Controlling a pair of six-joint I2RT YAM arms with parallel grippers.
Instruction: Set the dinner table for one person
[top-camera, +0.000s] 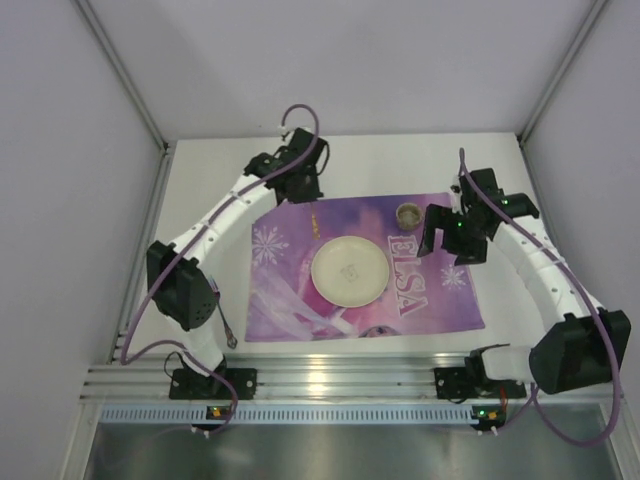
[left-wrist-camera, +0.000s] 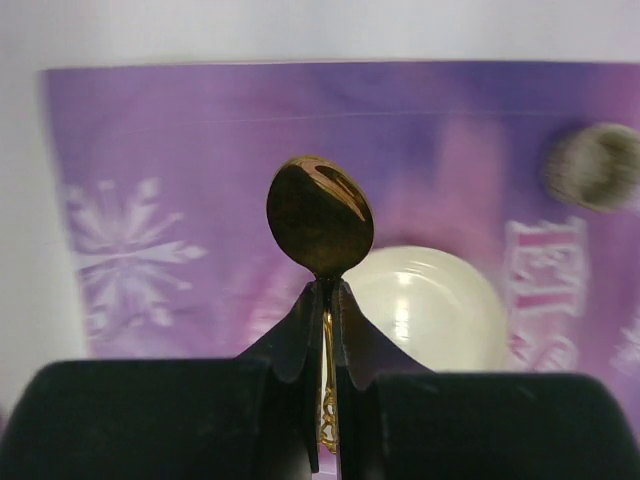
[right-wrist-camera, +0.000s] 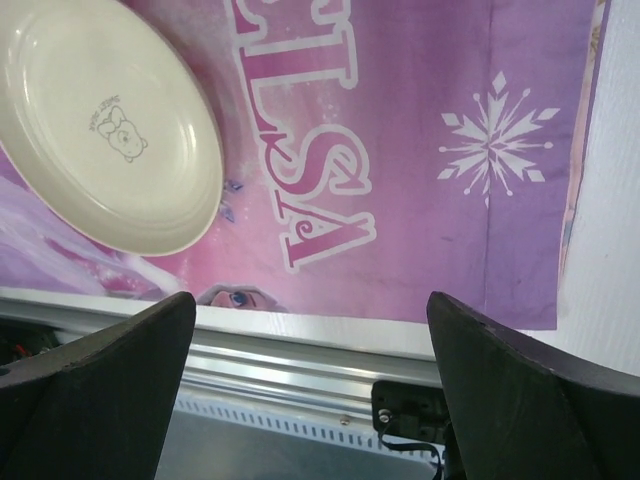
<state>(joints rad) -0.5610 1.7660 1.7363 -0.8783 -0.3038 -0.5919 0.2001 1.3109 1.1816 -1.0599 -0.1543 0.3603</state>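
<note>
The spoon (left-wrist-camera: 320, 213) is clamped in the left gripper (left-wrist-camera: 322, 292) above the table (top-camera: 400, 160), beyond the plate (top-camera: 350, 271); the right gripper (right-wrist-camera: 310, 300) is held agape. Gripped so narrowly, the spoon might be twisted loose.

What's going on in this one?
The left gripper is clamped on a gold spoon, held near the far edge of the purple placemat on the dinner table. A cream plate sits mid-placemat, a small cup beyond it. The right gripper is open and empty. The spoon is not yet laid down.
</note>
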